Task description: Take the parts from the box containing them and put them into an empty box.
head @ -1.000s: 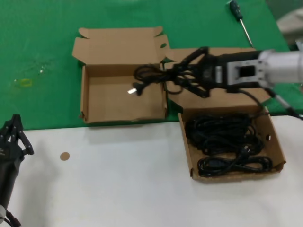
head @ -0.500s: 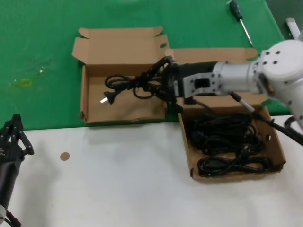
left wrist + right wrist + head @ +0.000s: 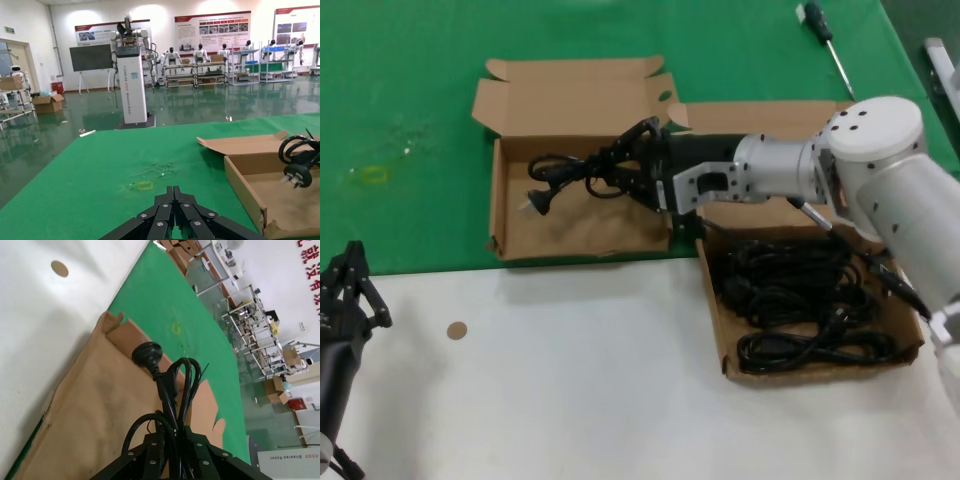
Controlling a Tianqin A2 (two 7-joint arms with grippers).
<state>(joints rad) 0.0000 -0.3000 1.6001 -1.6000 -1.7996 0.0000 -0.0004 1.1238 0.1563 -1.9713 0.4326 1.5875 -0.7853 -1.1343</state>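
Near the centre of the head view, the right arm's black multi-fingered tool (image 3: 638, 172) reaches leftward, its fingers closed around a black coiled power cable (image 3: 570, 172) of thin rubbery cord. The cable hangs over the interior of the smaller shallow brown cardboard box (image 3: 510, 215), which sits in the upper left of the frame on a green mat (image 3: 410, 90). No other cable shows in this box. The plug end (image 3: 537, 200) dangles lowest, at the left of the bundle, near the box floor — whether it touches cannot be told. In the right wrist view the round plug (image 3: 147, 351) and two loose loops droop from the fingers above the bare cardboard.

The cable looks light and limp. It sags under its own weight, so it should be held at the middle of the bundle where the loops cross, as it is now; a grip on a single strand would likely let the coil unravel. The rubbery sheath should give fair friction against the fingers.

At the right of the head view, the larger brown cardboard carton (image 3: 910, 310) holds more black cable coils (image 3: 790, 300), tangled and overlapping, so lifting one may drag its neighbours. The cardboard is matte, creased and thin-walled. This carton rests partly on the white desk (image 3: 570, 390).

The left arm's black tool (image 3: 350, 290) sits idle at the lower left edge, its fingers pressed together in the left wrist view — holding nothing.
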